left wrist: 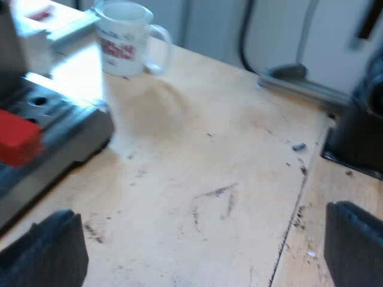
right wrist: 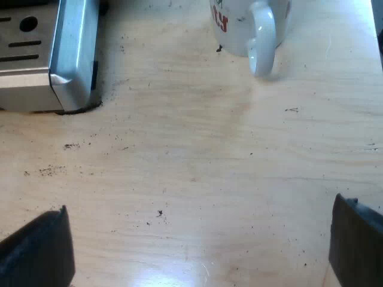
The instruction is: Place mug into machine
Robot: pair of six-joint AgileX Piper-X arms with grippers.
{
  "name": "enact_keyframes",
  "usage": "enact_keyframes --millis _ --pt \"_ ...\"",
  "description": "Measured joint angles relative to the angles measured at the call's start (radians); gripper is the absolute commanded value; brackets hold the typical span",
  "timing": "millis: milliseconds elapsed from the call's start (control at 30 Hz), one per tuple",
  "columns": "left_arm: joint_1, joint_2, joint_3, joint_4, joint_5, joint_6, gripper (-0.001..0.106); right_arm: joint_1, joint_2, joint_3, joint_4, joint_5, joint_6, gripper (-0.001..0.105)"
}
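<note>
Left claw (left wrist: 200, 239), spread, faces mug (left wrist: 122, 39) and red handle end (left wrist: 18, 140); right claw (right wrist: 196, 239), spread, mug and machine (right wrist: 36, 60)

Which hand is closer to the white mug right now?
Right, I'd judge. The open right hand faces the white mug with red lettering handle-on across the wooden table; the open left hand sits farther back, by the front of the silver espresso machine.

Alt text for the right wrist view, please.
A white mug with red lettering stands on the wooden table, handle toward the camera, apart from the espresso machine's metal drip tray. The right gripper hovers above the table, fingers open, holding nothing.
</note>
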Motion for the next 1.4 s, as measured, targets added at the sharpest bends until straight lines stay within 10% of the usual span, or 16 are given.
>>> enact_keyframes --millis 700,1400 --pt "-0.028 0.014 0.098 -0.113 0.001 0.003 0.082 -0.002 0.069 0.406 -0.664 0.064 0.0 0.087" --pt "-0.028 0.014 0.098 -0.113 0.001 0.003 0.082 -0.002 0.686 0.445 -1.283 0.162 0.0 0.087"
